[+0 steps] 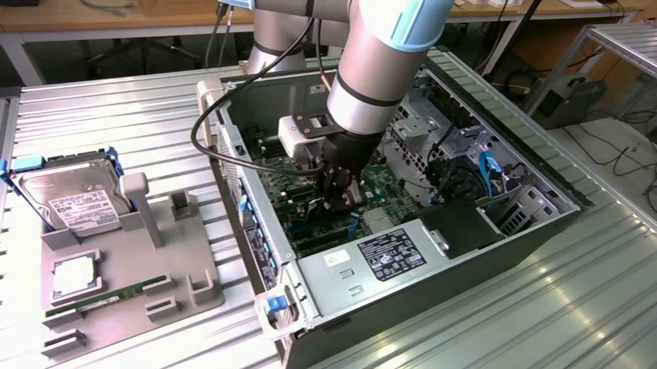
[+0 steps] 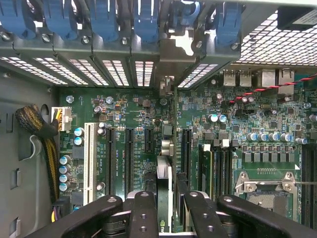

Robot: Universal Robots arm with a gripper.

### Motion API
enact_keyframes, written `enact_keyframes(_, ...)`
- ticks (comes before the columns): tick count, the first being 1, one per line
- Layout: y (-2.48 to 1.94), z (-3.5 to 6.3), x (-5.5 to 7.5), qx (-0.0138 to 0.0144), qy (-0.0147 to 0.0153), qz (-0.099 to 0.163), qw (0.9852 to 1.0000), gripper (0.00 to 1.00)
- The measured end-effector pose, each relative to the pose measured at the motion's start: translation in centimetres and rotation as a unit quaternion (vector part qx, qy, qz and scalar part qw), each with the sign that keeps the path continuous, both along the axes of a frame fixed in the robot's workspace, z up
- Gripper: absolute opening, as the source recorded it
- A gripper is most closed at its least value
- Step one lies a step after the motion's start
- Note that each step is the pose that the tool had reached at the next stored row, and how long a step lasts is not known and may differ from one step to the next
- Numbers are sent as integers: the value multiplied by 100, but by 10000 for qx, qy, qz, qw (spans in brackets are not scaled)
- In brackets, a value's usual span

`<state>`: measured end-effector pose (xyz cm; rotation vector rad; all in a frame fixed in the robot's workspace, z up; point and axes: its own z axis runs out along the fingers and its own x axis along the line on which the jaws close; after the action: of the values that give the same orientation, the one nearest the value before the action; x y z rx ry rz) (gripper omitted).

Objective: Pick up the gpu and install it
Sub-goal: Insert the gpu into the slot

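Exterior view.

Technician: State the position of the gripper (image 1: 335,184).

Inspector: The arm reaches down into the open computer case (image 1: 411,280), which lies on its side. The gripper is low over the green main board (image 1: 308,231), near the middle of the case. A dark flat part hangs from the fingers. I judge it to be the gpu (image 1: 344,206). It lies directly under the gripper, not beside it.

Technician: Confirm the parts outside the case.

Inspector: The grey tray (image 1: 175,265) lies well apart, toward the exterior view's left. It carries the hard drive (image 1: 77,204) and the memory stick (image 1: 103,296).

Wrist view.

Technician: State the condition of the gripper (image 2: 166,201).

Inspector: The fingers (image 2: 143,213) are closed on the gpu (image 2: 165,176), one on each face. The card is seen edge-on, standing on its edge over the main board (image 2: 124,114).

Technician: Give the long axis of the card.

Inspector: The long axis runs from the gripper toward the rear wall with the blue latches (image 2: 146,20). It is parallel to the black card slots (image 2: 111,158). The silver end bracket (image 2: 176,49) appears to sit at that wall.

Technician: Which slot is under the card?

Inspector: The card lies between two black slots and hides the board beneath its edge. I cannot tell whether the edge touches a slot or hangs clear of it.
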<state>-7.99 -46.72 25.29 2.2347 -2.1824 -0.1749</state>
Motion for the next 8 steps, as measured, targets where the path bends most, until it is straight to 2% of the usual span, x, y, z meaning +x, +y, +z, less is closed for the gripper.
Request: enact_keyframes(8, 0, 0, 0, 0, 0, 0, 10000, 26)
